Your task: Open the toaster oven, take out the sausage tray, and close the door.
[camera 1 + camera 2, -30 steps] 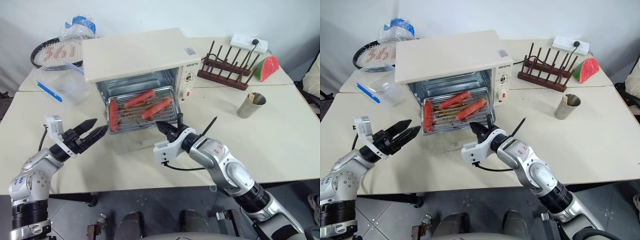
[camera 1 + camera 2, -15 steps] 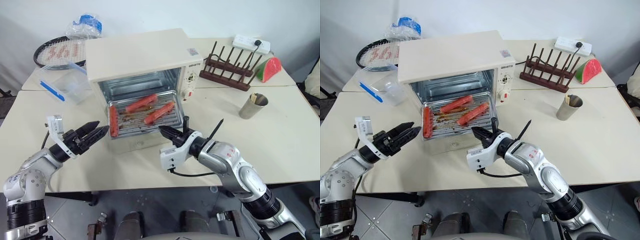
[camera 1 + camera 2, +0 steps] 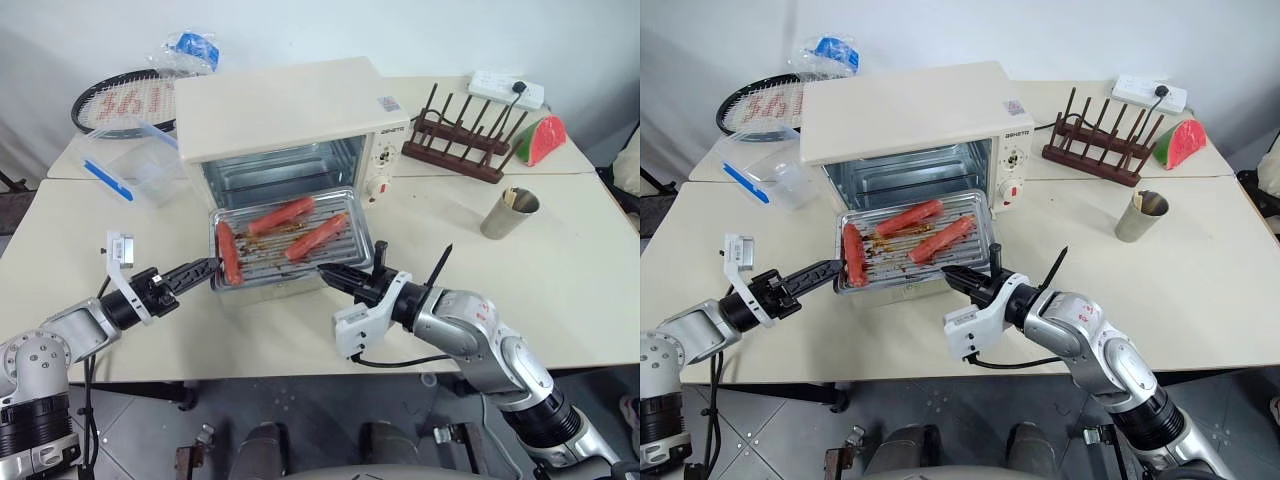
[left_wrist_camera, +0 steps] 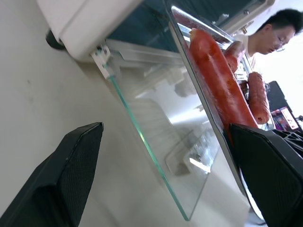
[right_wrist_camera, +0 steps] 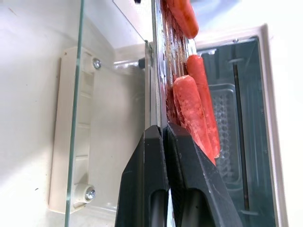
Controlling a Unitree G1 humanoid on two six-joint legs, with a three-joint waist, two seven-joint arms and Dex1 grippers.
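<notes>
My right gripper [image 3: 333, 275] is pinched tight on the near rim of the sausage tray [image 3: 290, 250], one finger above the rim and one below, as the right wrist view shows with the metal edge wedged between my fingertips [image 5: 156, 142]. My left gripper [image 3: 205, 268] stands wide apart at the tray's left side; in the left wrist view one finger [image 4: 71, 165] sits low over the table [image 3: 560, 250] and the other finger [image 4: 270, 165] sits by the tray's edge, right beside the nearest sausage [image 4: 215, 85], though I cannot tell whether it touches the metal. The tray is out of the cavity and held above the door [image 4: 161, 156], which lies open, folded down flat toward me, its glass pane just beneath the tray and its cream handle bar [image 5: 78, 132] on the underside near the table. Three red sausages lie on the ridged, grease-marked bottom: one along the left edge [image 3: 227, 265], two slanted further in [image 3: 318, 236]. Beyond the tray stands the toaster oven [image 3: 290, 110], its shiny cavity open and its knob panel on the right. Further back, a clear plastic box with a blue lid [image 3: 135, 170] sits left of the oven, a racket [image 3: 115, 100] behind that, and to the right a metal cup [image 3: 508, 212], a dark wooden rack [image 3: 460, 150], a watermelon slice [image 3: 535, 140] and a power strip [image 3: 508, 88].
</notes>
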